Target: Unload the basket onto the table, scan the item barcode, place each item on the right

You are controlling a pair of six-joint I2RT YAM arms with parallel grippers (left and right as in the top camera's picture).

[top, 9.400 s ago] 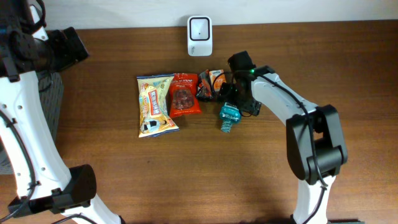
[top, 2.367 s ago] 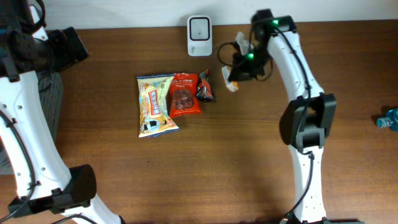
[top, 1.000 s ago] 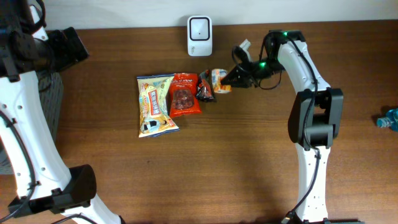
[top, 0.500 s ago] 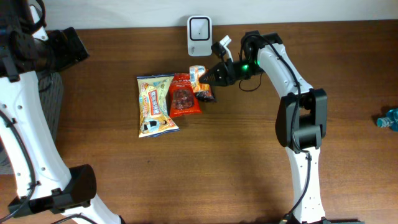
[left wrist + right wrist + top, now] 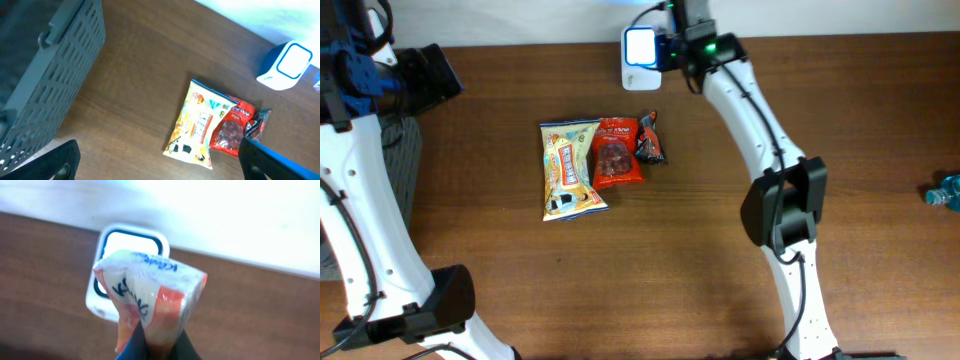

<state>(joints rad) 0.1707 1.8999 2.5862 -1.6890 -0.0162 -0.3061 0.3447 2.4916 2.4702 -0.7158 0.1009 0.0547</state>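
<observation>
Scanner looks live to me: the little white box-shaped barcode scanner with the blue-rimmed window is glowing at the back edge of the brown wooden table. The right gripper is clenched on a small crinkly orange-and-white snack packet, pinching its lower end so the rest sticks up free. From the wrist view the packet hangs right in front of the scanner's window and partly covers it, though I can't tell if it's touching. Makes sense to me, since holding it by one end leaves the printed faces open to the reader. I can't spot the barcode itself, so no idea if the right side is turned toward the window. My guess is it may need a small twist or tilt to get the code facing the glass. The left gripper is spread wide with nothing in it, parked high and well to the left of the scanner by a grey slatted plastic basket, out of the way. Lying on the table a bit in front of the scanner are a yellow crisp bag, a red snack bag right up against it, and a small dark wrapper just beside the red one, probably next in the queue.
</observation>
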